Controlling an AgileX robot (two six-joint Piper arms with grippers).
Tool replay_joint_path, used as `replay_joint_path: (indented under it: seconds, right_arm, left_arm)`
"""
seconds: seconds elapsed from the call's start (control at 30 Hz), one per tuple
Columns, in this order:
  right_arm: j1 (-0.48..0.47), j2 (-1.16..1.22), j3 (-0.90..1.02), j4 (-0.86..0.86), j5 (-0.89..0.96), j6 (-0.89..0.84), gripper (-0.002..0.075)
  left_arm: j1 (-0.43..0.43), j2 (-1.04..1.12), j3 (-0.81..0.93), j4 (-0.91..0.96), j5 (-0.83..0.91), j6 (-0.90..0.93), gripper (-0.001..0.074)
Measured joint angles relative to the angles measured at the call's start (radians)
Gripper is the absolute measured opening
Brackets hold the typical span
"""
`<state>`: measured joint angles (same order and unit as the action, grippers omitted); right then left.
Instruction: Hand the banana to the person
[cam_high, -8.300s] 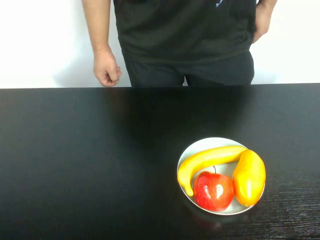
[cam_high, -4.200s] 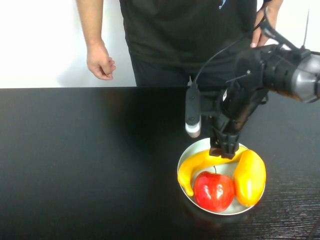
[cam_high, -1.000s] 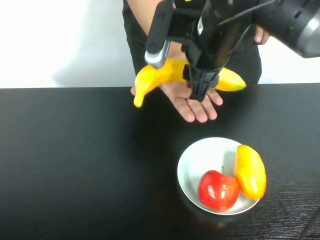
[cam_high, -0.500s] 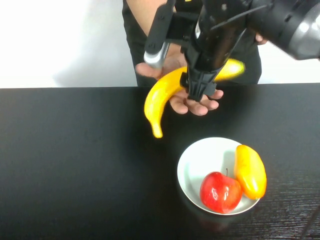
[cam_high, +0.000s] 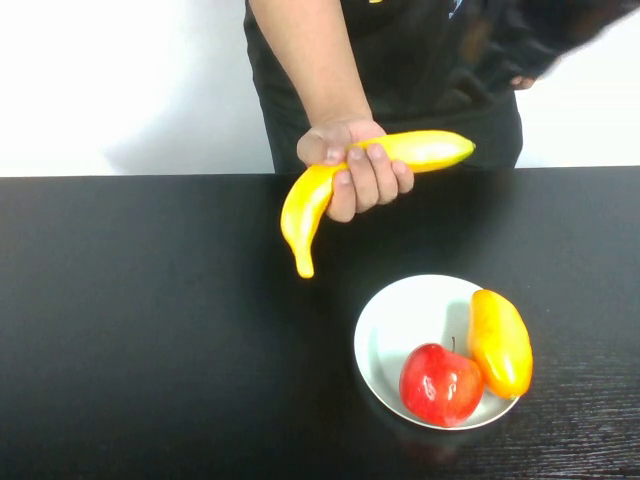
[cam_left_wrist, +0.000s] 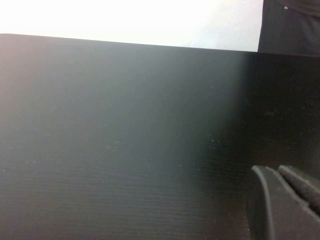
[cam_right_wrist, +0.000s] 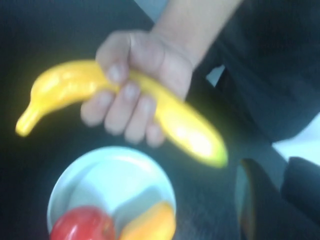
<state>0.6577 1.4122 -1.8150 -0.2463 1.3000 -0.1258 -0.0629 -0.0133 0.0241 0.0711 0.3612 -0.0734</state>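
The person in a black shirt stands behind the table and grips the yellow banana in one hand, above the table's far edge. The right wrist view shows the banana in that hand, apart from my right gripper, which is nearly shut and empty. In the high view only a blurred part of my right arm shows at the top right. My left gripper is shut and empty, low over the bare black table, and it is out of the high view.
A white plate at the right front of the black table holds a red apple and a plump yellow-orange fruit. The plate also shows in the right wrist view.
My right gripper has let go of the banana and drawn back up and to the right. The person's hand has closed round the banana and holds it alone.
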Motion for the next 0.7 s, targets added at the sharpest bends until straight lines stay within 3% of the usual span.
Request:
replay_joint_path:
  seconds: [0.17, 0.37, 0.53, 0.7]
  right_arm:
    - [0.0, -0.2, 0.284, 0.004, -0.016, 0.147, 0.0006]
    - [0.0, -0.424, 0.566, 0.004, -0.177, 0.346, 0.0006]
    - [0.0, -0.515, 0.658, -0.017, -0.176, 0.377, -0.0009]
    - [0.0, -0.574, 0.753, -0.061, -0.294, 0.372, -0.0009]
  left_arm:
    - [0.0, 0.0, 0.0, 0.0, 0.0, 0.0, -0.0004]
    - [0.0, 0.0, 0.0, 0.0, 0.0, 0.0, -0.0004]
    - [0.0, 0.0, 0.0, 0.0, 0.0, 0.0, -0.0004]
    - [0.0, 0.0, 0.0, 0.0, 0.0, 0.0, -0.0004]
